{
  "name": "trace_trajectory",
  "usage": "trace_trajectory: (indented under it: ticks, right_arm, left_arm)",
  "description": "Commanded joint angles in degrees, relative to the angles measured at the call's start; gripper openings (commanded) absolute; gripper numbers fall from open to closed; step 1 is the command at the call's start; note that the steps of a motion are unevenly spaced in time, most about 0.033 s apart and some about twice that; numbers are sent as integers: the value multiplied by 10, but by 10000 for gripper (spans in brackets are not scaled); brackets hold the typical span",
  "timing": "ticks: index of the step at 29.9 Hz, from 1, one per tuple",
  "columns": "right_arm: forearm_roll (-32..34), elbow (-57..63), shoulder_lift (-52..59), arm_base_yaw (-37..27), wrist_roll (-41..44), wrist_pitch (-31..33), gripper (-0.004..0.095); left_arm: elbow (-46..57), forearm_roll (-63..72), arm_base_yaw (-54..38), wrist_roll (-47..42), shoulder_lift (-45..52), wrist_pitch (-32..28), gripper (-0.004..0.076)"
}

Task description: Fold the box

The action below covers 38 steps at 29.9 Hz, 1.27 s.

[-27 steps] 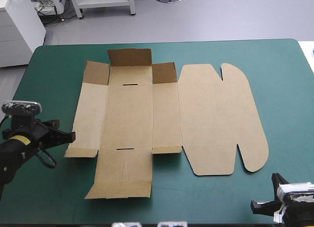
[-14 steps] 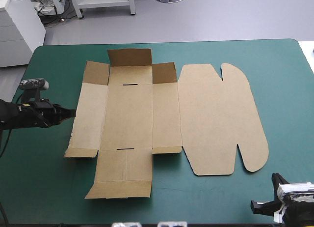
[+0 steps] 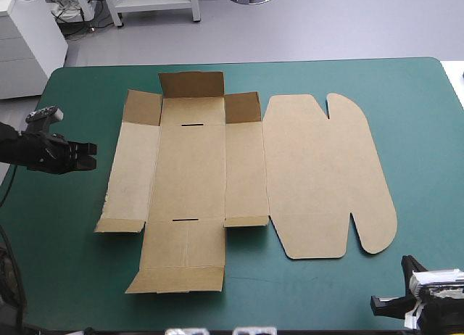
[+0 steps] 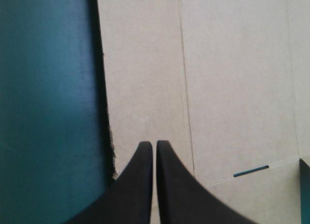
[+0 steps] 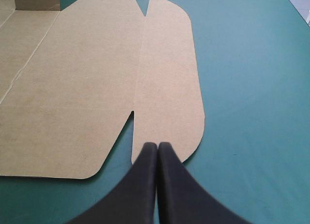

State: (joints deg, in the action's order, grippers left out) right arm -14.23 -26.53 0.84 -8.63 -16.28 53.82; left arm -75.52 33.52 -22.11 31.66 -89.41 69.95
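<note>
Brown board, the box [image 3: 239,161], lies opened out and nearly flat across the middle of the teal-green cover [image 3: 420,132]. You can see its rounded lid panel [image 3: 326,175] spread flat toward the table's right side. The small far flaps [image 3: 191,83] stand tilted up a little along the box's far edge. Your left gripper [image 4: 153,143] has its black fingers pressed together in a pointed arch. It sits just beside the box's left edge, aimed at the left side panel, and the high view shows a strip of bare cover between it and the board. Your right gripper [image 5: 157,144] is likewise pressed together, holding nothing. It sits near the table's near right corner, pointing at the near rounded corner of the lid panel and well apart from it in the high view.
</note>
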Motion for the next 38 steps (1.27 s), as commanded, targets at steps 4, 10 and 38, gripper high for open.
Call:
trace_trajectory:
  ticks: [4,10,38]
  right_arm:
    - [-6,-17,17,-1,-1,-39,-19]
    - [-6,-17,17,-1,-1,-39,-19]
    - [-6,-17,17,-1,-1,-39,-19]
  left_arm:
    - [-38,11,-1,-27,-36,39,12]
    - [-38,-1,-1,-27,-75,32,12]
    - [-38,-4,-1,-79,-115,30,548]
